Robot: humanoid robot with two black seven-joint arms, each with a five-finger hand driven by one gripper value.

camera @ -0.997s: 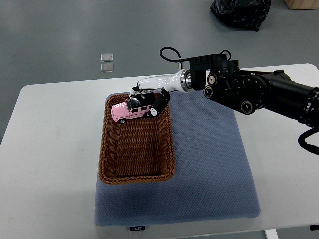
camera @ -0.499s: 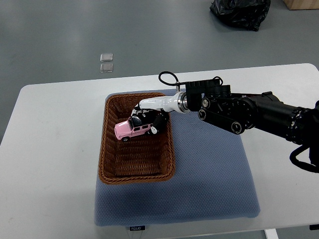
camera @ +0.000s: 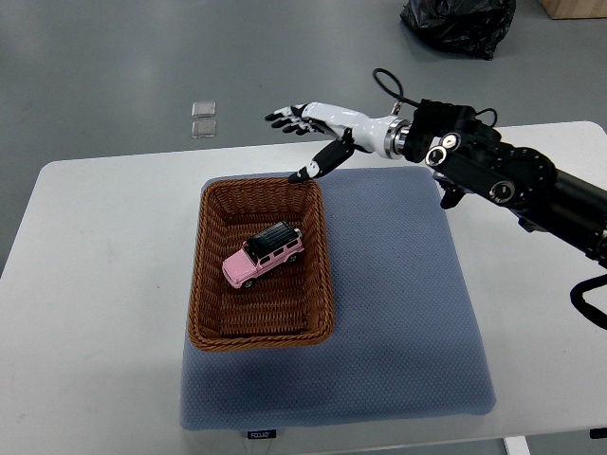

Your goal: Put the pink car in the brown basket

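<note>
Placement appears complete: pink car [camera: 264,258] sits inside brown basket [camera: 206,284], on its woven floor, below and well apart from the right hand [camera: 313,133], whose fingers [camera: 285,118] are spread, holding nothing.

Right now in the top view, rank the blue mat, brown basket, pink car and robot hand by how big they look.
1. Blue mat
2. Brown basket
3. Right robot hand, raised nearer the camera
4. Pink car
</note>
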